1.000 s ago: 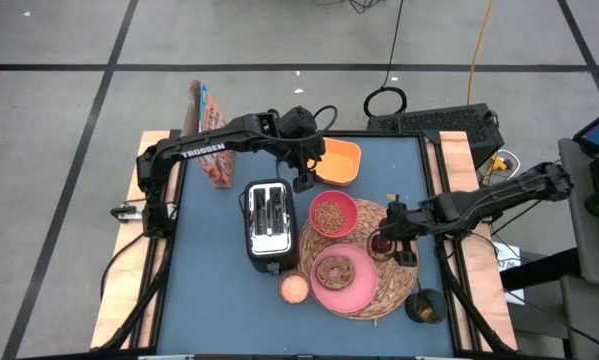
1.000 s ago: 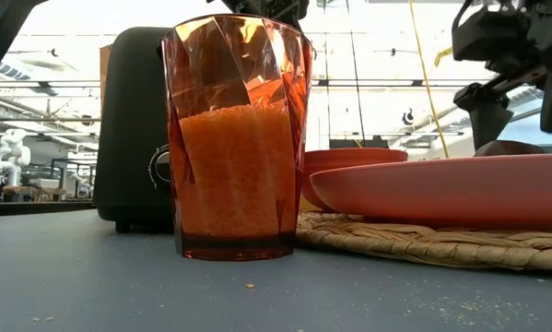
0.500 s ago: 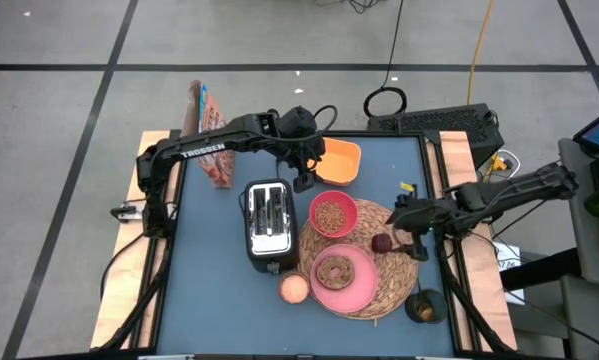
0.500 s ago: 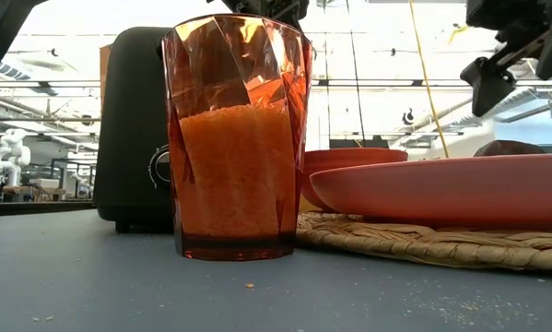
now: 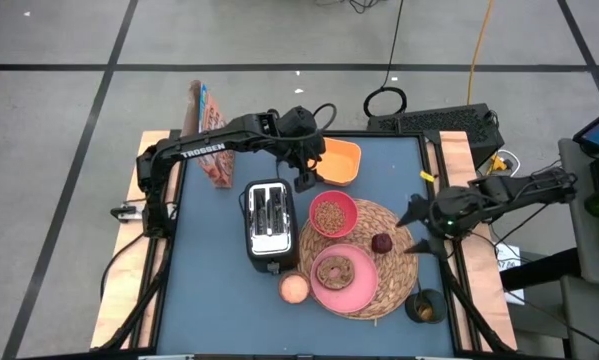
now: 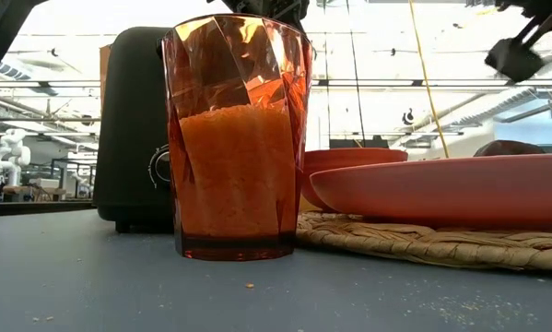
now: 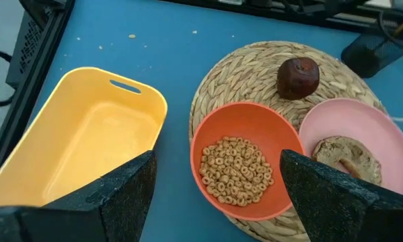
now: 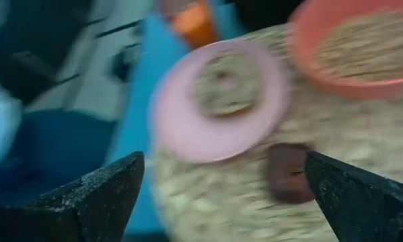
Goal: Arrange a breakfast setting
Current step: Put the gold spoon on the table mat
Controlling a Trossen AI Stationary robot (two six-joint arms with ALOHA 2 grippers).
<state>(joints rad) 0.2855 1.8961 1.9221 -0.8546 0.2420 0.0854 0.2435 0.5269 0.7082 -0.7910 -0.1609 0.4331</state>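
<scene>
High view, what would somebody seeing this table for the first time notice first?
Probably the round straw placemat at the table's right front, carrying a pink plate with ring-shaped bread, a bowl of cereal and a dark-red fruit. The open right gripper hangs just right of the fruit. A black toaster stands left of the mat.

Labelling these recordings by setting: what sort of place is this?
Probably a robotics lab or workshop, not a kitchen: the blue table stands on a bare tape-marked floor with a loose cable, and a high open ceiling shows beyond it.
</scene>
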